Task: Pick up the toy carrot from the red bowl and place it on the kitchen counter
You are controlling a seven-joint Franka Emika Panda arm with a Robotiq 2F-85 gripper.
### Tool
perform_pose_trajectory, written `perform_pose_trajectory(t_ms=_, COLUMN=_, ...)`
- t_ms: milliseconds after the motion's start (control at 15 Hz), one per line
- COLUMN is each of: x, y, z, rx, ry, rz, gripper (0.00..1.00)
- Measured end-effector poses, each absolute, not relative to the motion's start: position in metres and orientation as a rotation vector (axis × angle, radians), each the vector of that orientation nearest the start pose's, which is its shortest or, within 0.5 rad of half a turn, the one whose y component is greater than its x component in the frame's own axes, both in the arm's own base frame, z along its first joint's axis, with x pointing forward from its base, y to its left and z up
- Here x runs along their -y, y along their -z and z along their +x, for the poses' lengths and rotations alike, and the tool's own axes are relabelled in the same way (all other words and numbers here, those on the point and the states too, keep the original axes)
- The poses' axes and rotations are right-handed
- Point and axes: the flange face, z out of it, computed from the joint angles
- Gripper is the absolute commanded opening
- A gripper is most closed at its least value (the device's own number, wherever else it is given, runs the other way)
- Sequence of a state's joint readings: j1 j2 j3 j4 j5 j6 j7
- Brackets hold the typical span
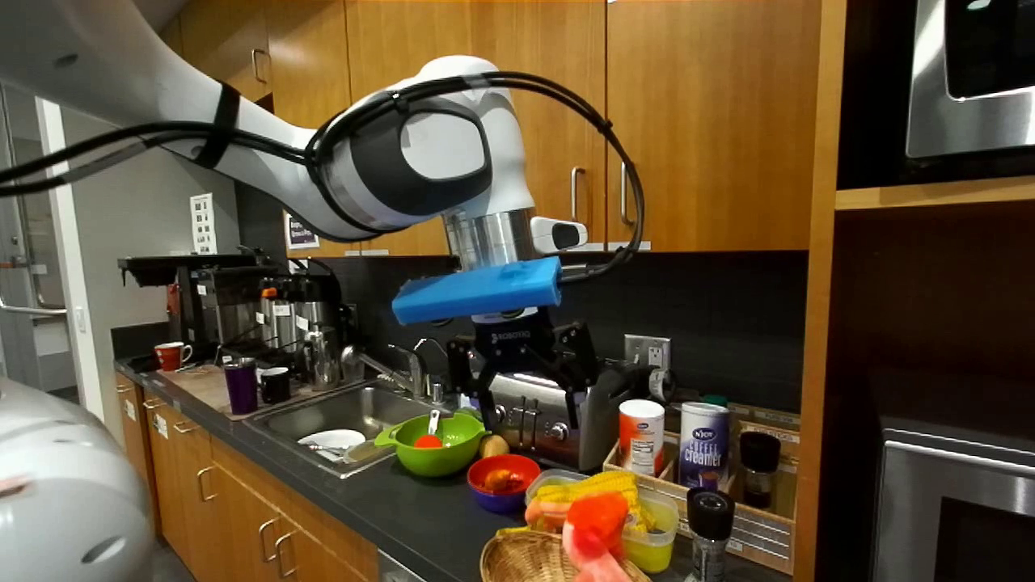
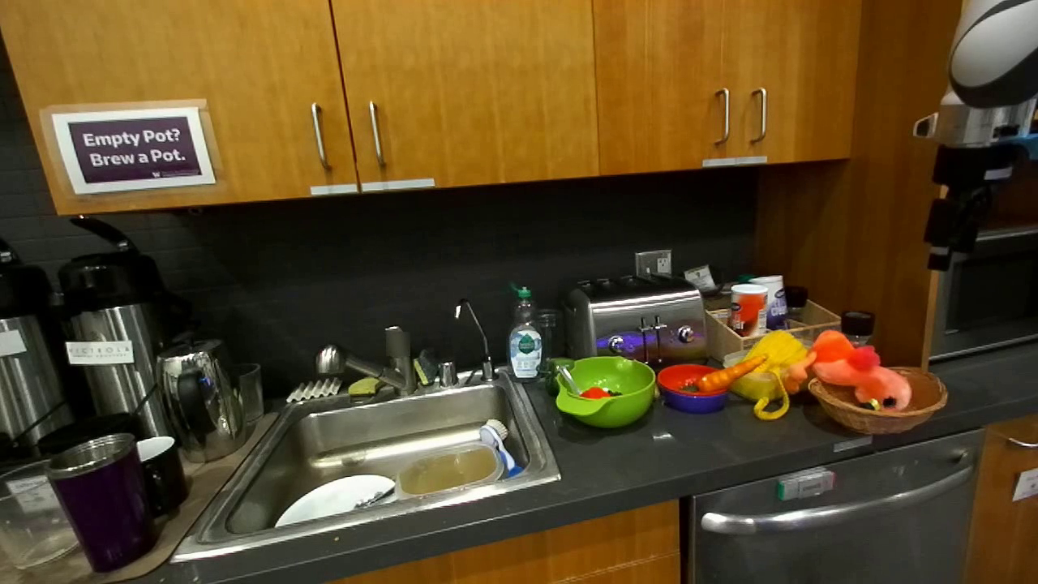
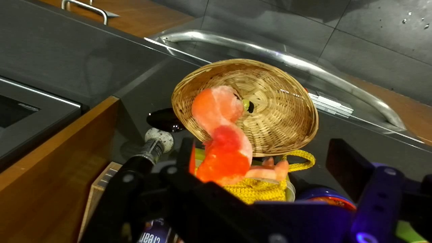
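Note:
The orange toy carrot (image 2: pixel 732 375) lies in the red bowl (image 2: pixel 675 378), with one end sticking out over its rim. In an exterior view, the carrot (image 1: pixel 503 481) shows only partly inside the red bowl (image 1: pixel 525 469). The red bowl sits in a blue bowl (image 2: pixel 693 402) on the dark kitchen counter (image 2: pixel 632 454). My gripper (image 1: pixel 530 416) is open and empty, high above the counter and apart from the carrot. In the wrist view, the gripper (image 3: pixel 265 158) fingers are wide apart. The red bowl (image 3: pixel 341 201) is mostly hidden there behind the gripper.
A wicker basket (image 3: pixel 280 125) holds a pink-orange plush toy (image 3: pixel 219 108). A plastic tub (image 1: pixel 659 525) with yellow knitted toys stands beside the bowls. A green bowl (image 2: pixel 620 405), toaster (image 2: pixel 649 320), wooden box (image 2: pixel 815 320), pepper grinder (image 1: pixel 710 525) and sink (image 2: pixel 365 438) are nearby.

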State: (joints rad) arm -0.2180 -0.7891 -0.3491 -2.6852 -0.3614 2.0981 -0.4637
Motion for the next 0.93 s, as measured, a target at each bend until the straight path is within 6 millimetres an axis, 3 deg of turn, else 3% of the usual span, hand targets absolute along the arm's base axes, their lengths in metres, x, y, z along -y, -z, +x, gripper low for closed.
perform_pose_trajectory(t_ms=667, x=0.1922, y=-0.4642, z=0.2724, rx=0.224, ry=0.127, rz=-3.277, gripper=1.0)
perform_pose_trajectory(t_ms=933, x=0.1898, y=-0.4641, z=0.2749, rx=0.303, ry=0.191, rz=-3.309, gripper=1.0)
